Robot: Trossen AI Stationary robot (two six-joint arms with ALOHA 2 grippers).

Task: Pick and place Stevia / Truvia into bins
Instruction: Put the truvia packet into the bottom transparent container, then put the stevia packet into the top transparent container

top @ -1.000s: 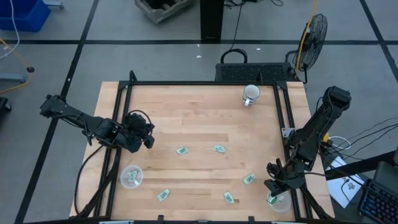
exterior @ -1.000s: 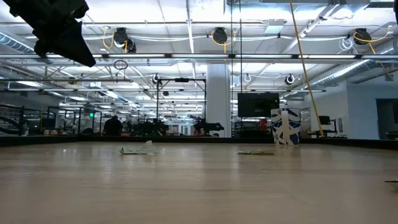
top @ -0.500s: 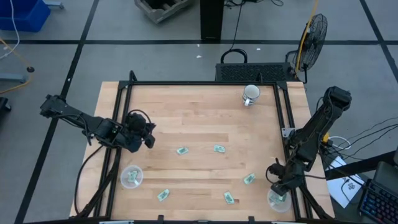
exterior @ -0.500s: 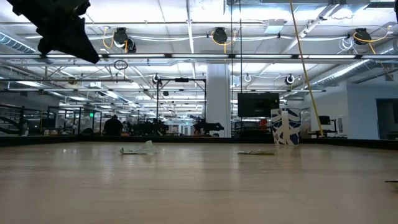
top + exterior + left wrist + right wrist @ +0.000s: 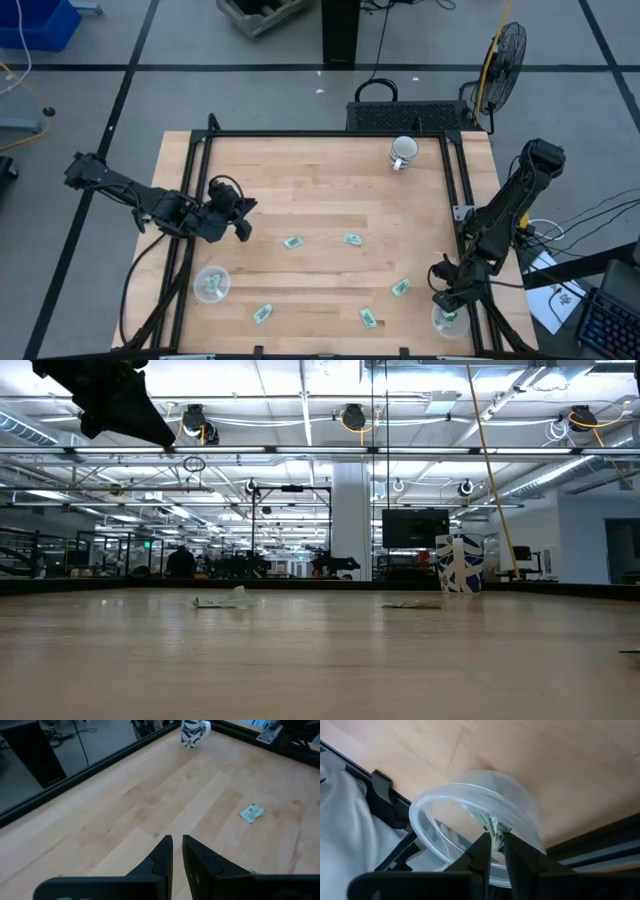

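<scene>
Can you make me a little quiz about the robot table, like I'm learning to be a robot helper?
1. Count: how many sachets lie loose on the table, outside the cups?
2. True or false: the white mug stands in the middle of the table.
3. Pick one: the right gripper hangs over A) the mug, B) a clear cup, C) a loose sachet.

Key
1. Five.
2. False. The mug stands near the far edge.
3. B. It is over the right cup, with a sachet between its fingers. The left gripper waits above the table's left side.
</scene>
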